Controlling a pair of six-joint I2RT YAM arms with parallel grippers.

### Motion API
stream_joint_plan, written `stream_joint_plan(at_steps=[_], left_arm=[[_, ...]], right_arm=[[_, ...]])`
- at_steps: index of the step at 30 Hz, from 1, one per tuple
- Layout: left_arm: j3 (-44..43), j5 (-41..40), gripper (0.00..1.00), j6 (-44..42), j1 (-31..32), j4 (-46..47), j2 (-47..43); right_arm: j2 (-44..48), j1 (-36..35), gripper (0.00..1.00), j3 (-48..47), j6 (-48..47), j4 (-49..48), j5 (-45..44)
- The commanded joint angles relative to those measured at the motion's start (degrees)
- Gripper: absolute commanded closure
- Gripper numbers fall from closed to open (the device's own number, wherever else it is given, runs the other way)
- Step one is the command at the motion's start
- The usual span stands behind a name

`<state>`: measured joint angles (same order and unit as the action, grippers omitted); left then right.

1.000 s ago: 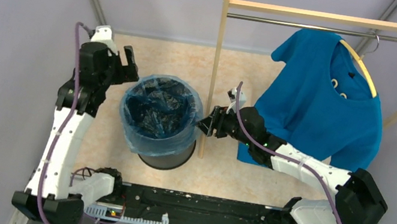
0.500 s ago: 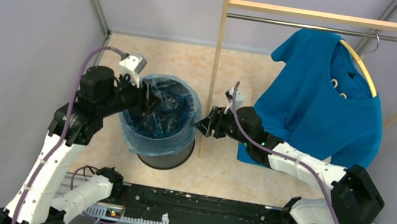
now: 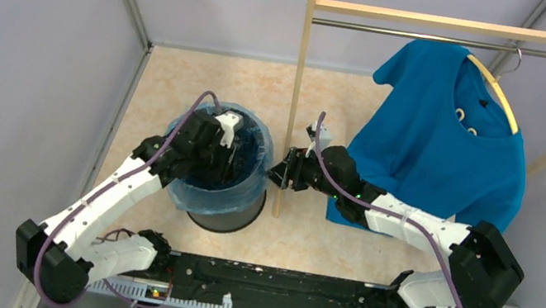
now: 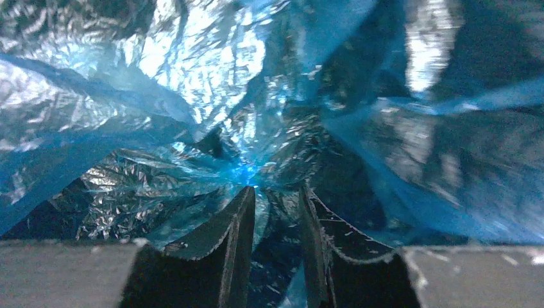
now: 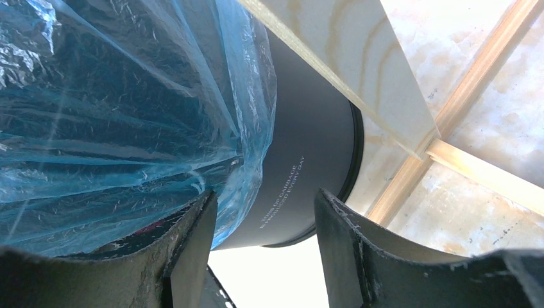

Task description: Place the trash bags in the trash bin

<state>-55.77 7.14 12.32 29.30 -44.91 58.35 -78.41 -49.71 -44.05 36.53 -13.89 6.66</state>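
Observation:
The black trash bin point(image 3: 232, 219) stands in the middle of the floor, lined with the light-blue trash bag point(image 3: 245, 191), whose edge hangs over the rim as a skirt. My left gripper point(image 3: 230, 162) reaches down inside the bin. In the left wrist view its fingers point(image 4: 238, 231) stand a narrow gap apart, pointing into the crinkled film point(image 4: 192, 77) at the bottom. My right gripper point(image 3: 277, 176) hovers open just outside the bin's right rim. In the right wrist view its left finger point(image 5: 186, 237) lies against the bag's skirt point(image 5: 115, 115), with the bin's wall point(image 5: 314, 147) beyond.
A wooden clothes rack's post point(image 3: 295, 99) stands right beside the bin, close to my right gripper, and shows as the pale post point(image 5: 346, 58) in the right wrist view. A blue T-shirt point(image 3: 447, 141) hangs from the rack at the right. Grey walls close in the left and back.
My left arm swung from outside the bin's left side over the rim and down into it, its jaws narrowing. The right arm barely moved.

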Motion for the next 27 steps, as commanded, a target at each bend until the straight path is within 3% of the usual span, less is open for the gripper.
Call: stream_joint_plan(at_steps=[1, 21, 27], left_arm=[[2.55, -4.78, 0.63, 3.23, 0.23, 4.62, 0.88], [17.15, -8.44, 0.61, 12.84, 0.19, 21.64, 7.04], [15.5, -11.5, 0.58, 13.44, 0.22, 18.92, 6.99]], right_arm=[[0.57, 0.06, 0.42, -2.88, 0.29, -2.71, 0.79], [-1.09, 0.06, 0.42, -3.3, 0.56, -4.08, 1.41], [-2.23, 0.06, 0.42, -4.43, 0.65, -4.02, 1.9]])
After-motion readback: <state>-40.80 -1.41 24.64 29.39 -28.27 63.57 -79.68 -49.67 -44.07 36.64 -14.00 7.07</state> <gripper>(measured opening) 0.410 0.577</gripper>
